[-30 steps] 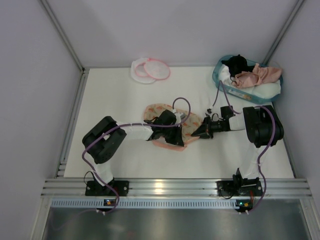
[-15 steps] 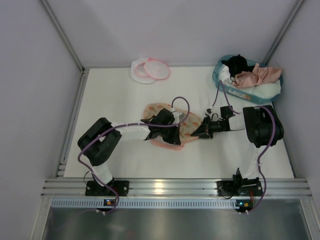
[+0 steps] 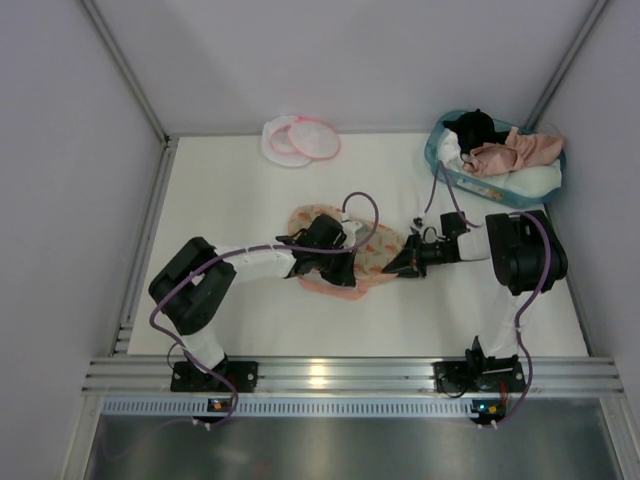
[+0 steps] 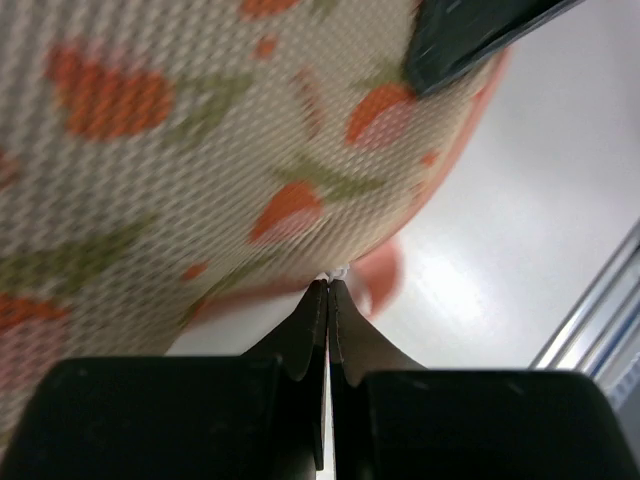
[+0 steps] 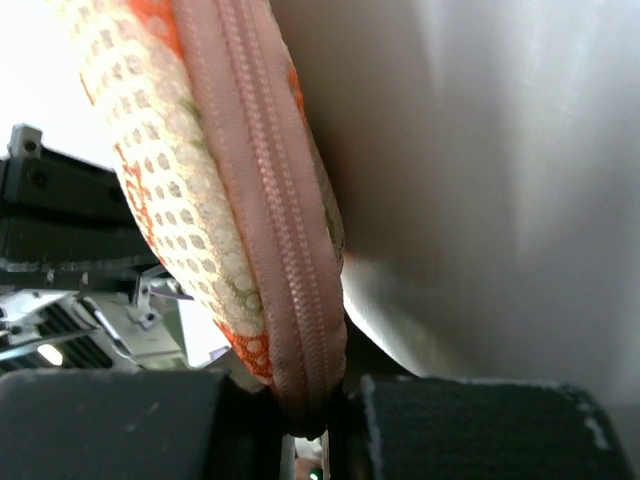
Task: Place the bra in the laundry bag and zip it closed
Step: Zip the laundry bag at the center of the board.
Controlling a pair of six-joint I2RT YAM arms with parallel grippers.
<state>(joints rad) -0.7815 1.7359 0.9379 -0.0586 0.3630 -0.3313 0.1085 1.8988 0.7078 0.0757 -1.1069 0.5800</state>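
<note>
Enclosure: three plain grey walls [image 3: 350,60] stand at the left, back and right, with metal posts in the two rear corners. One white table [image 3: 250,190] forms the floor of the cell. One aluminium rail [image 3: 330,375] runs along its near edge and carries both arm bases.

Arms: two. The left arm [image 3: 200,285] reaches right toward the table centre. The right arm [image 3: 520,250] reaches left toward the same spot. Each carries one purple cable.

Containers: one teal basket [image 3: 432,150] in the far right corner. It holds one black garment [image 3: 475,128], one white garment [image 3: 530,182] and one salmon-pink garment. The salmon-pink garment lies draped over the basket's far right rim.

Loose items on the table: two.
- One orange-printed mesh laundry bag at the centre, between the two grippers, with pink trim and a pink zipper along its edge.
- One white mesh item with a pink rim, lying flat at the far edge left of centre. It is well apart from the basket and from both arms. Its two round halves overlap.

Grippers:
- The left gripper [image 4: 328,290] has its jaws pressed together, tips at the pink trim of the printed bag. Whether anything is pinched cannot be told.
- The right gripper [image 5: 305,420] is clamped narrowly on the zippered edge of the printed bag.
</note>
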